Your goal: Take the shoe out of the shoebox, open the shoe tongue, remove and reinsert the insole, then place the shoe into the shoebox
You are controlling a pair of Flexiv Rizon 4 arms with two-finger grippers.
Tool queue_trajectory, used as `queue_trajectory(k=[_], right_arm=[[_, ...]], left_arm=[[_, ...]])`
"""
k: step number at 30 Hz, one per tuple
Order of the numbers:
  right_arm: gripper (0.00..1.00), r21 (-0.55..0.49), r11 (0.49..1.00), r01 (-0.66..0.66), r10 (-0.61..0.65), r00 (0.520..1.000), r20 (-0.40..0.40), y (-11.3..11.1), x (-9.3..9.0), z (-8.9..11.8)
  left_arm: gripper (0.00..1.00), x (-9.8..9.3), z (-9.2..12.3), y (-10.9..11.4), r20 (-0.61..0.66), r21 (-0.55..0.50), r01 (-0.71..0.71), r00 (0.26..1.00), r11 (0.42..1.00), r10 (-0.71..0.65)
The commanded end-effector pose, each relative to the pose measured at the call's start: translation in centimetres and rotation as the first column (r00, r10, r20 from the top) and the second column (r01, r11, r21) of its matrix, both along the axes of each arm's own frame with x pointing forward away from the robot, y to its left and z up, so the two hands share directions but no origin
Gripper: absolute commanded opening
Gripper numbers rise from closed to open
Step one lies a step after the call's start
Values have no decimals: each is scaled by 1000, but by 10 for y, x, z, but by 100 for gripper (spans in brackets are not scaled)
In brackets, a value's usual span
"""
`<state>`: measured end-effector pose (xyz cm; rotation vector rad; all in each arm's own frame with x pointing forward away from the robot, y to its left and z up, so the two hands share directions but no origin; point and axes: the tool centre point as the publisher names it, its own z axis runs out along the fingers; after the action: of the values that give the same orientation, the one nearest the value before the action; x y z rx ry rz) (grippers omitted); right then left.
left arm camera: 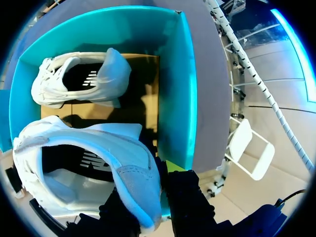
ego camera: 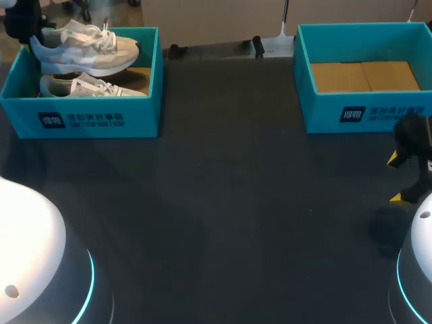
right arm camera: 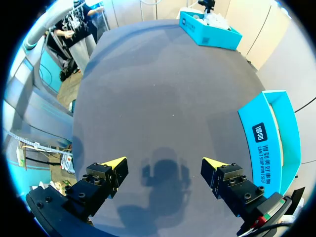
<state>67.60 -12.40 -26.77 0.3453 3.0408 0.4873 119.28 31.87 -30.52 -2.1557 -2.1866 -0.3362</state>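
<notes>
A teal shoebox [ego camera: 101,118] stands at the table's far left with two white shoes. One shoe [ego camera: 88,47] is lifted above the box's rim. My left gripper [ego camera: 27,30] is shut on its heel. In the left wrist view the heel of this shoe [left arm camera: 94,163] sits clamped between the dark fingers [left arm camera: 190,207] of my left gripper [left arm camera: 153,210]. The other shoe [left arm camera: 79,81] lies on the cardboard floor of the box [left arm camera: 175,89], also seen from the head view [ego camera: 91,86]. My right gripper [ego camera: 397,179] hangs open over the table's right side, nothing between its yellow tips [right arm camera: 165,165].
A second teal box [ego camera: 364,111] with a bare cardboard floor stands at the far right, just beyond my right gripper; its wall [right arm camera: 269,133] shows beside the right fingers. The dark table [ego camera: 223,202] spreads between the two boxes.
</notes>
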Motion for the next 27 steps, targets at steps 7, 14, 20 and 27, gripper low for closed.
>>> queue_trajectory(k=[7, 14, 20, 27], right_arm=[[100, -4, 1000, 1, -1, 1000, 1, 1, -1, 0], [100, -4, 1000, 1, -1, 1000, 1, 1, -1, 0], [100, -4, 1000, 1, -1, 1000, 1, 1, -1, 0], [100, -4, 1000, 1, -1, 1000, 1, 1, -1, 0]], left_arm=[[0, 18, -7, 3, 17, 28, -8, 1000, 1000, 8], [0, 17, -13, -4, 6, 20, 0, 1000, 1000, 0], [0, 19, -22, -8, 4, 27, -14, 1000, 1000, 14], [0, 20, -34, -10, -9, 30, -23, 1000, 999, 24]])
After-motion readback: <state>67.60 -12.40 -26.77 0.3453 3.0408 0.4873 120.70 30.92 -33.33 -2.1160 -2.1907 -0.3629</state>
